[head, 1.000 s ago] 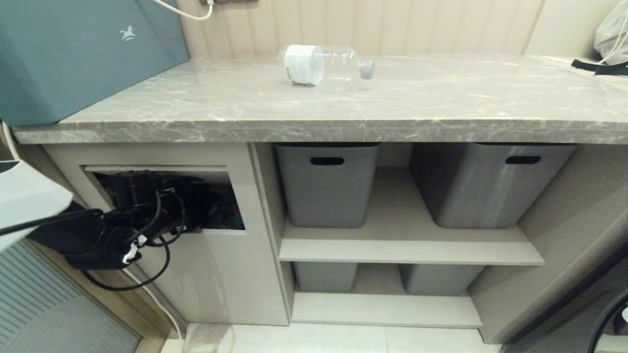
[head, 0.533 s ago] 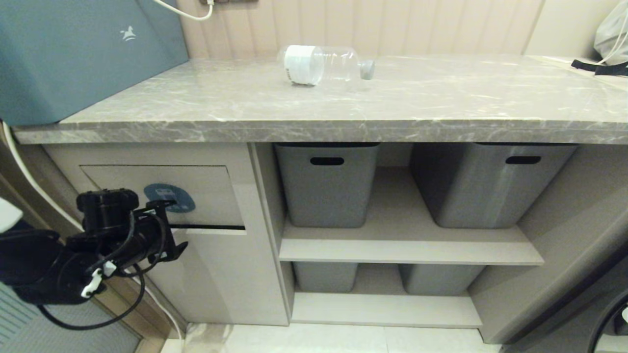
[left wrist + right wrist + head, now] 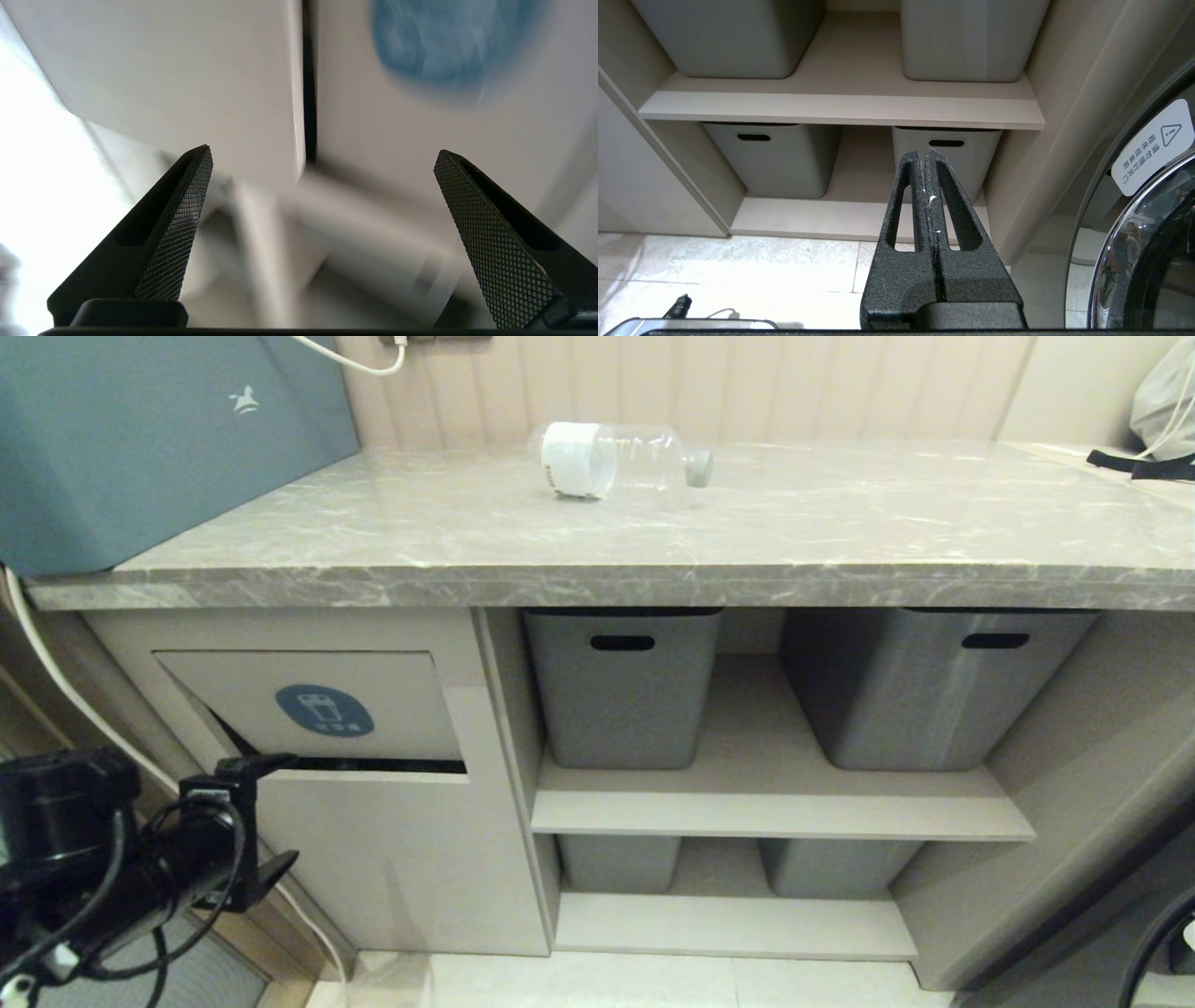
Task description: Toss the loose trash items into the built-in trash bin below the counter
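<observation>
Presently between bottles, by the look of it. Low at the cabinet's near left corner, left gripper [image 3: 271, 814], fingers spread wide and holding nothing; same in the wrist view [image 3: 322, 154], with only the cabinet front showing between the textured pads.

Just above and ahead of that gripper, the built-in trash bin's tilting flap [image 3: 308, 700], hanging slightly ajar, a dark gap along its lower edge. On its face, the blue oval sticker [image 3: 324, 710].

Well above the gripper and off to its right, far back on the counter [image 3: 653, 537]: one clear plastic water bottle [image 3: 616, 460], lying on its side, grey cap pointing right, touched by nothing.

Further right of the gripper and apart from the bin, grey tubs [image 3: 621, 686] on open shelves. Not the target.

Right gripper [image 3: 927, 154] parked low on the far side, fingers pressed together, empty.

Next, probably: raise the left gripper up over the counter's front edge, reach deep toward the wall, close across the bottle's body rather than the cap. Likely to roll if nudged, so a square approach. Then down again and push the flap inward to drop it.
</observation>
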Controlling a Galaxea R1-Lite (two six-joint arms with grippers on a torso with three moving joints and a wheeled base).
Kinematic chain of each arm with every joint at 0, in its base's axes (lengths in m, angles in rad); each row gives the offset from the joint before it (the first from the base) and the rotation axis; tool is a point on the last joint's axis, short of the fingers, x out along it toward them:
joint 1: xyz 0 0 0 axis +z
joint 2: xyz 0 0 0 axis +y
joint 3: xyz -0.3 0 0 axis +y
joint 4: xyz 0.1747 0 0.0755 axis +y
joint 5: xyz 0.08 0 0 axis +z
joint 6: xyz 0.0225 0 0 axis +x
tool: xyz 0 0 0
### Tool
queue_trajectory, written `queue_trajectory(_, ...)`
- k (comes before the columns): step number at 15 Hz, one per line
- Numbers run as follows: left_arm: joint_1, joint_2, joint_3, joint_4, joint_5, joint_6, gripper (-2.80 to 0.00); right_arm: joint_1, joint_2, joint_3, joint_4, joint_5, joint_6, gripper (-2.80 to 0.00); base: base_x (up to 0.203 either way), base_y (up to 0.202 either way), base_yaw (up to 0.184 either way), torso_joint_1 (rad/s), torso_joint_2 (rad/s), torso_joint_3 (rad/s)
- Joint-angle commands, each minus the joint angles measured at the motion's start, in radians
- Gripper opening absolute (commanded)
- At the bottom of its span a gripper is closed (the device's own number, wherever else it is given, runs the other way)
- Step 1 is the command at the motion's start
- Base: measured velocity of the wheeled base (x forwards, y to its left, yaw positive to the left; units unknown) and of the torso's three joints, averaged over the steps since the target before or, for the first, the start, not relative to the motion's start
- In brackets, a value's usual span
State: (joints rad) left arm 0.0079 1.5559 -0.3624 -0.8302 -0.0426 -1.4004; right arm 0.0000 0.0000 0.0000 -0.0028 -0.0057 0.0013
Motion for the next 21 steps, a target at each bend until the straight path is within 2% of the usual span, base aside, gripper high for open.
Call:
queue_trajectory(1,0.002,-0.197,0.059,0.007,-0.056,0.190,0.00,0.000,0.002,0.000,0.000,0.000,0.000,-2.80,0.000,0.000,0.000,0.000,0.00,0.000)
queue_trajectory(2,0.004,-0.298,0.093,0.040,-0.113,0.342,0.00,0.000,0.000,0.000,0.000,0.000,-0.001,-2.80,0.000,0.000,0.000,0.000,0.00,0.000)
queue_trajectory(3,0.007,-0.402,0.125,0.091,-0.161,0.521,0.00,0.000,0.002,0.000,0.000,0.000,0.000,-2.80,0.000,0.000,0.000,0.000,0.00,0.000)
queue_trajectory(4,0.011,-0.493,0.152,0.148,-0.191,0.674,0.00,0.000,0.002,0.000,0.000,0.000,0.000,-2.80,0.000,0.000,0.000,0.000,0.00,0.000)
queue_trajectory(5,0.017,-0.593,0.177,0.216,-0.214,0.802,0.00,0.000,0.002,0.000,0.000,0.000,0.000,-2.80,0.000,0.000,0.000,0.000,0.00,0.000)
queue_trajectory(6,0.021,-0.695,0.197,0.293,-0.230,0.899,0.00,0.000,0.000,0.000,0.000,0.000,0.000,-2.80,0.000,0.000,0.000,0.000,0.00,0.000)
queue_trajectory(8,0.030,-0.883,0.228,0.449,-0.231,1.041,0.00,0.000,0.002,0.000,0.000,0.001,0.000,-2.80,0.000,0.000,0.000,0.000,0.00,0.000)
queue_trajectory(11,0.040,-1.145,0.272,0.610,-0.200,1.207,0.00,0.000,0.002,0.000,0.000,0.000,0.000,-2.80,0.000,0.000,0.000,0.000,0.00,0.000)
queue_trajectory(13,0.047,-1.276,0.329,0.659,-0.155,1.355,0.00,0.000,0.002,0.000,-0.002,0.000,0.000,-2.80,0.000,0.000,0.000,0.000,0.00,0.000)
queue_trajectory(15,0.027,-1.328,0.360,0.709,0.016,1.469,0.00,0.000,0.001,0.000,0.000,0.000,0.000,-2.80,0.000,0.000,0.000,0.000,0.00,0.000)
queue_trajectory(16,0.017,-1.363,0.363,0.771,0.036,1.485,0.00,0.000,0.001,0.000,0.000,0.000,0.000,-2.80,0.000,0.000,0.000,0.000,0.00,0.000)
queue_trajectory(18,-0.004,-1.454,0.359,0.832,0.013,1.494,0.00,0.000,0.000,0.000,-0.002,0.000,0.001,-2.80,0.000,0.000,0.000,0.000,0.00,0.000)
queue_trajectory(21,-0.013,-1.556,0.364,0.834,0.017,1.499,0.00,0.000,0.000,0.000,0.000,0.000,0.000,-2.80,0.000,0.000,0.000,0.000,0.00,0.000)
